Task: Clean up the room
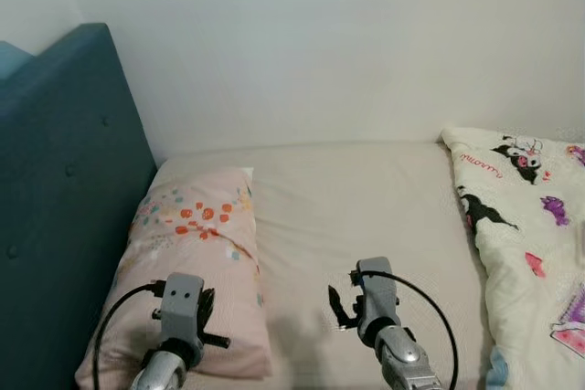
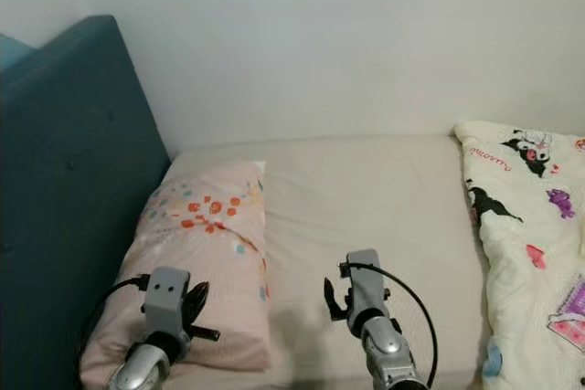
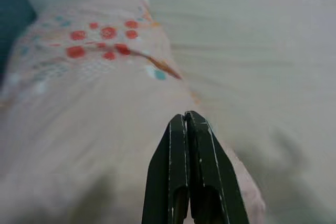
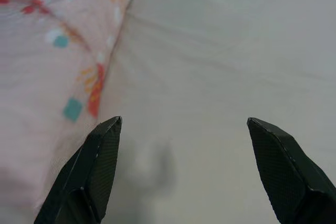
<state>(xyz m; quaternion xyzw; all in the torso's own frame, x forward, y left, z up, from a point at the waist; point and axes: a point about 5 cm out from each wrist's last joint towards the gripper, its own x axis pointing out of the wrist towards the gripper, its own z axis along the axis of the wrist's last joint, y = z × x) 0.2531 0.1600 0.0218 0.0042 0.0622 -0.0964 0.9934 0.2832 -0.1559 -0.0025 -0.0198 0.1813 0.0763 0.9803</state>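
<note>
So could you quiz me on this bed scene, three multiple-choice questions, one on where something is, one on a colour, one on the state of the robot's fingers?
1. Where does the pink pillow lie?
A. Against the headboard, on the robot's left
B. On top of the cartoon blanket
C. On the floor

2. What colour is the headboard?
A. White
B. Dark teal
C. Red

3. How do the two grippers stand?
A. Both open
B. Both shut
C. Left gripper shut, right gripper open

Answers:
1. A: the pillow lies on the sheet alongside the headboard, well apart from the cartoon blanket on the right.
2. B: the padded panel on the left is dark teal.
3. C: the left wrist view shows the black fingers pressed together over the pillow, and the right wrist view shows them spread wide above the sheet.
</note>
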